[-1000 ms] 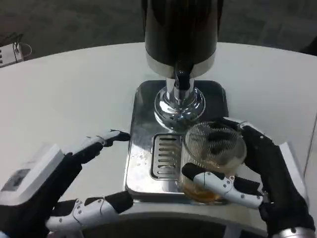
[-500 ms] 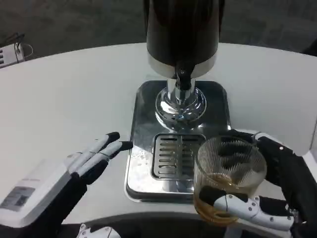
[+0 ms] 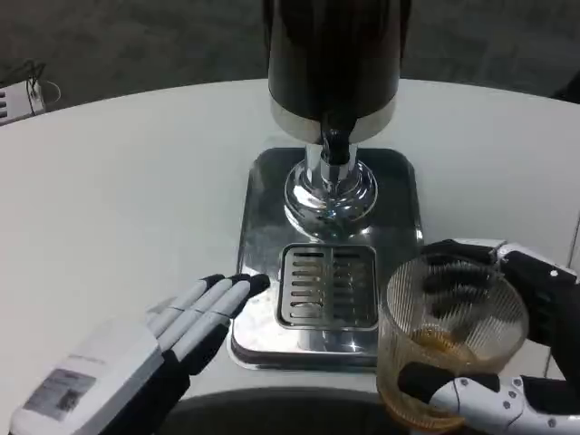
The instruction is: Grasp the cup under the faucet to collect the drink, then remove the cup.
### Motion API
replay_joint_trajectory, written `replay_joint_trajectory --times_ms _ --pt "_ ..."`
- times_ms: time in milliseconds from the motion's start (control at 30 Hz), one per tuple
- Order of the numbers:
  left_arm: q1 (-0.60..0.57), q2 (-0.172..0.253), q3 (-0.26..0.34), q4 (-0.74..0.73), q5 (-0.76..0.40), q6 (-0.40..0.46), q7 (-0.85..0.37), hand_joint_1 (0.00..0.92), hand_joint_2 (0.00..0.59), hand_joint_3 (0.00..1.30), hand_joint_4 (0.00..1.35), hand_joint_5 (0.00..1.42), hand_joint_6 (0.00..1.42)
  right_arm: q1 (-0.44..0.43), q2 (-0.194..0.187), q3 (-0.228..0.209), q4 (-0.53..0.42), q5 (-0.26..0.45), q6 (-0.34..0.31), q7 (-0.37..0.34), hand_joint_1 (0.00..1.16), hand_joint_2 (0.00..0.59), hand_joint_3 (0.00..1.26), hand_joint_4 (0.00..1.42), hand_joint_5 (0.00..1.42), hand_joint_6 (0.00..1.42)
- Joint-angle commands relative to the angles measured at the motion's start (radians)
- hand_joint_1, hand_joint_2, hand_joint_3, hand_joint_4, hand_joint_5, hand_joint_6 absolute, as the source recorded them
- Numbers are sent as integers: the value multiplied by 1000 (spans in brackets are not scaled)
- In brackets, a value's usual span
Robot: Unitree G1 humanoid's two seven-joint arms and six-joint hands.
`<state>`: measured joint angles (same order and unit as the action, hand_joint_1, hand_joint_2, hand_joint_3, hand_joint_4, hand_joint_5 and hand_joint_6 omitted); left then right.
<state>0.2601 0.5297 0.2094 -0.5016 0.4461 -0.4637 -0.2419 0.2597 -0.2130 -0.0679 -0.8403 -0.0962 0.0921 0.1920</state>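
Note:
A ribbed clear glass cup (image 3: 450, 340) with amber drink at its bottom is held by my right hand (image 3: 507, 362) at the lower right, off the drip grate (image 3: 327, 285) and over the front right corner of the steel base (image 3: 263, 208). The thumb wraps the cup's front and the fingers show through the glass behind it. The black dispenser (image 3: 333, 63) stands at the top centre with its faucet (image 3: 333, 145) pointing down above the chrome foot. My left hand (image 3: 172, 340) hovers open at the lower left, its fingertips (image 3: 245, 288) near the base's left front edge.
The white round table (image 3: 118, 181) extends to the left and right of the dispenser base. A small white device with a cable (image 3: 20, 98) sits at the far left edge. The table's near edge runs just below the steel base.
My right hand has carried the cup from the grate toward the lower right, off the base's front corner. My left hand's fingers have straightened and come together, moving right toward the base's edge.

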Motion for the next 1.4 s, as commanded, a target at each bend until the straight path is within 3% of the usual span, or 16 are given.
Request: replay_joint_trajectory --times_ms 33,1400 --pt "30 3 -16 -50 56 37 -28 0 69 0 0 0 50 18 -7 -13 -51 30 -30 13 917 257 1100 1365 1424 1424" --pt "35 21 -21 -58 60 110 -52 0 68 0 0 0 10 22 -20 -18 -51 43 -33 27 914 256 1105 1365 1424 1424"
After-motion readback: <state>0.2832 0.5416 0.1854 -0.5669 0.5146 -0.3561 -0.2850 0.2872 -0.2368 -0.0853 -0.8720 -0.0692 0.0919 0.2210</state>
